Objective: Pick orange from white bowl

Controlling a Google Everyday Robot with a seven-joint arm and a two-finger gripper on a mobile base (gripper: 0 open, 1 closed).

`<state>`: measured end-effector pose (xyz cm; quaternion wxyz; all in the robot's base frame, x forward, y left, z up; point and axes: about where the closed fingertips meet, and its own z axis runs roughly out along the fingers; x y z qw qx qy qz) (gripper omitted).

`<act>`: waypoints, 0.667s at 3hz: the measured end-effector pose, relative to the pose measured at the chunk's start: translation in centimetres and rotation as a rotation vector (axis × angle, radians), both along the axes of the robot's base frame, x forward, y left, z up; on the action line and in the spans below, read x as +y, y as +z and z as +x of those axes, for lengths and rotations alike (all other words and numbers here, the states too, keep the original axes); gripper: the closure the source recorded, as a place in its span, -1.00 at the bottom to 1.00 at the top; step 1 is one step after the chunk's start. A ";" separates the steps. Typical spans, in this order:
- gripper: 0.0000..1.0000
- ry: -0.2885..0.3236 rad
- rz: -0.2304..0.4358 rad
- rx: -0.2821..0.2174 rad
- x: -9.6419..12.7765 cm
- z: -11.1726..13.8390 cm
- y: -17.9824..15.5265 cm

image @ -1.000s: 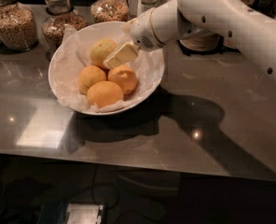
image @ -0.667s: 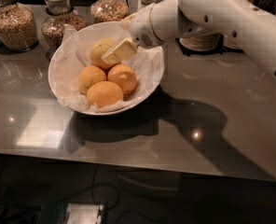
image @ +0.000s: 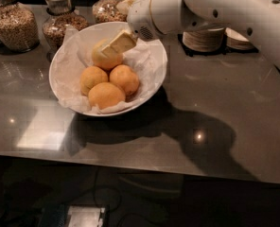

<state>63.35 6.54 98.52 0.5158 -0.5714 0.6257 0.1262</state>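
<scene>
The pale yellowish orange point(image: 103, 59) lies at the back of the white bowl point(image: 152, 56), on crinkled white paper. Three deeper-orange oranges point(image: 106, 94) lie in front of it in the same bowl. My gripper point(image: 113, 45) reaches in from the upper right on the white arm point(image: 215, 8). It sits at the top right of the pale orange, touching or nearly touching it. The far side of the gripper shows beyond the wrist.
Glass jars of grains point(image: 14, 25) stand behind the bowl at the back left. Stacked plates point(image: 204, 39) stand at the back right, behind the arm. The bowl rests on a grey reflective counter point(image: 215, 108), whose front edge runs across the lower part of the view.
The gripper has shifted slightly up and left along the pale orange. The orange and the bowl have not moved.
</scene>
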 end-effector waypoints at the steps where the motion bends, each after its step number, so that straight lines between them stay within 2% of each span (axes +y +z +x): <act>1: -0.22 0.000 0.000 0.000 0.0 0.0 0.0; 2: -0.06 0.005 0.002 0.059 0.0 0.2 -2.0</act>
